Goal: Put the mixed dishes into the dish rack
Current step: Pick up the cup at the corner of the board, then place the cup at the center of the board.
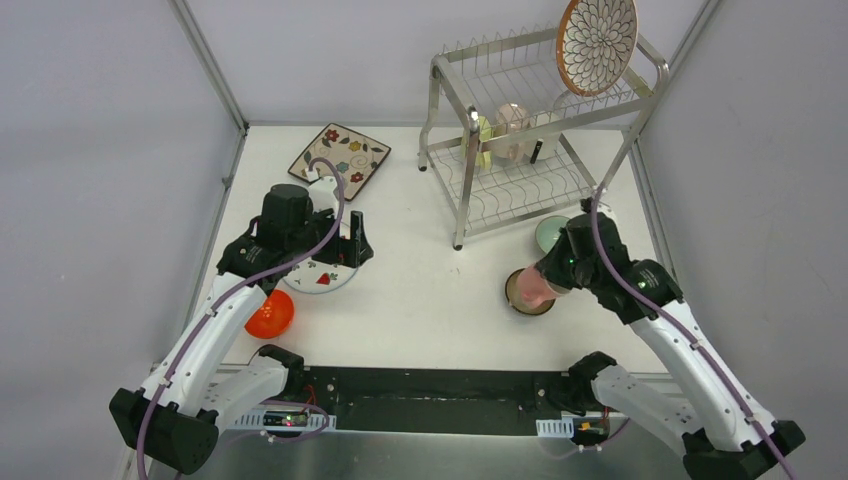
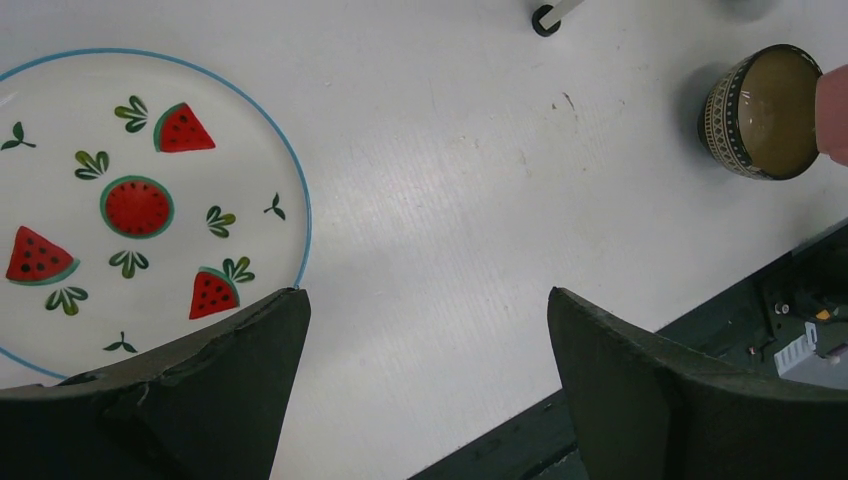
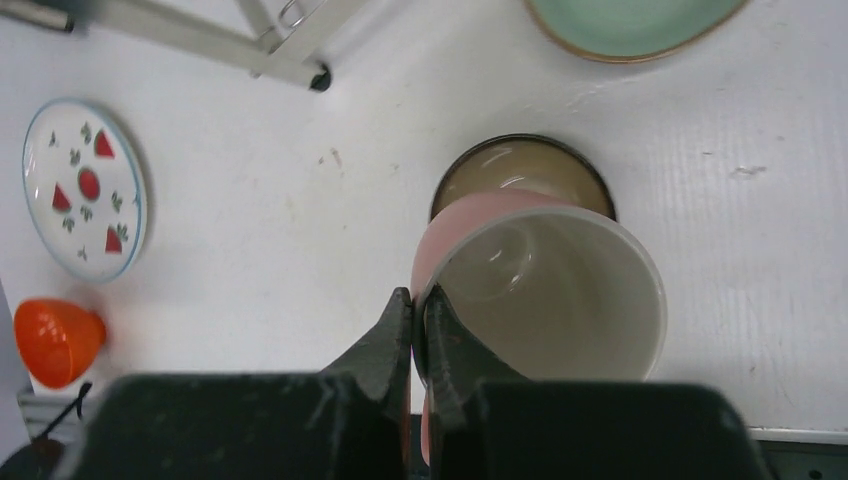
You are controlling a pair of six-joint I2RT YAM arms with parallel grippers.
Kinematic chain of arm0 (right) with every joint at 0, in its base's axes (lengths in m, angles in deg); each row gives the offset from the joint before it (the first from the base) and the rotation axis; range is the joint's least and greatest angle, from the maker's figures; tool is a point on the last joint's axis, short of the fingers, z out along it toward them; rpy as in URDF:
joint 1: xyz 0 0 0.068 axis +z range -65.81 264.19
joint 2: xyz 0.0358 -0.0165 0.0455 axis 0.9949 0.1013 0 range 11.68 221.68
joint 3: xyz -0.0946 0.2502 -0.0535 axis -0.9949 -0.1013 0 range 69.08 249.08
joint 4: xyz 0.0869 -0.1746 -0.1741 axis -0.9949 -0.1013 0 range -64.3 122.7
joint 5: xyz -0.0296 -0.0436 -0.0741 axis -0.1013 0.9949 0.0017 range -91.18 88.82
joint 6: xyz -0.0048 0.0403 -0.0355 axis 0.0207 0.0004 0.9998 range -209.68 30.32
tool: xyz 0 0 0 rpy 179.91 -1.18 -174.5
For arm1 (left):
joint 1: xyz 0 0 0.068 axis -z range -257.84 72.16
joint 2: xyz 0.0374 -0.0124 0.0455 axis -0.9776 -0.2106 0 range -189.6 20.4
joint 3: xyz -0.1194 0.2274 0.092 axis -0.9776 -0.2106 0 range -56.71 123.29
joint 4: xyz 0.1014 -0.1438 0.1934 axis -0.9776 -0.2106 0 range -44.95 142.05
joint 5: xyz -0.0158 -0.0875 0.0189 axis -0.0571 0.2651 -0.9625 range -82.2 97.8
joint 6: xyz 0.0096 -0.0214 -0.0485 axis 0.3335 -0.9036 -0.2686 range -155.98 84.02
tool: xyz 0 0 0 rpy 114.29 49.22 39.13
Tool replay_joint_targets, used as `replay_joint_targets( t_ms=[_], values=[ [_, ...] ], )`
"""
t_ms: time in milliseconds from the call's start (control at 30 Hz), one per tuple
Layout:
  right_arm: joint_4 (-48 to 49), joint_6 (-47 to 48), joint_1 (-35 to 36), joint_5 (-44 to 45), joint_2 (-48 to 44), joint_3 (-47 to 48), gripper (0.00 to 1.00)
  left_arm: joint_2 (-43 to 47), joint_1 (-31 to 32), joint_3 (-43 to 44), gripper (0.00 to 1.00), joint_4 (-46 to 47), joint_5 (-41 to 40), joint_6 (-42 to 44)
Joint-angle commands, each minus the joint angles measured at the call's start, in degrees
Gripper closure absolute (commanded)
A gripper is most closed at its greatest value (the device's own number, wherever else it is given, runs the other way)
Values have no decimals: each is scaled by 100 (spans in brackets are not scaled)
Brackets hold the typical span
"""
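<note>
Under the gripped pink cup (image 3: 550, 290) sits 1 brown bowl (image 3: 520, 165) — mint bowl (image 3: 630, 25) nearby.

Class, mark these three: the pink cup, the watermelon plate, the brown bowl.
pink cup (image 3: 560, 290), right wrist view, on its pale inside wall.
watermelon plate (image 2: 137, 206), left wrist view, on the round slice painted mid-plate.
brown bowl (image 2: 765, 115), left wrist view, on its glazed inside.

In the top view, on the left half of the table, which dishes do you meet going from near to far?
orange bowl → white watermelon plate → square floral plate
</note>
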Motion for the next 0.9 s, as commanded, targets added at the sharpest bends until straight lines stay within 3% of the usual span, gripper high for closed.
replay_joint_targets(
  t_ms=[0, 200, 367, 800, 867],
  values=[
    [747, 67, 1024, 433, 261, 620, 100, -1, 29, -12, 7, 21, -205, 49],
    [1323, 235, 2424, 922, 1127, 823, 100, -62, 29, 23, 7, -72, -375, -20],
    [1675, 490, 3149, 1198, 2053, 1036, 100, -178, 21, 62, 9, -172, -460, -66],
    [2562, 840, 3772, 1169, 3666, 1072, 100, -302, -14, 94, 12, -240, -487, -200],
    [2567, 839, 3834, 1144, 3809, 1128, 95, -313, -15, 96, 12, -240, -473, -213]
  ],
)
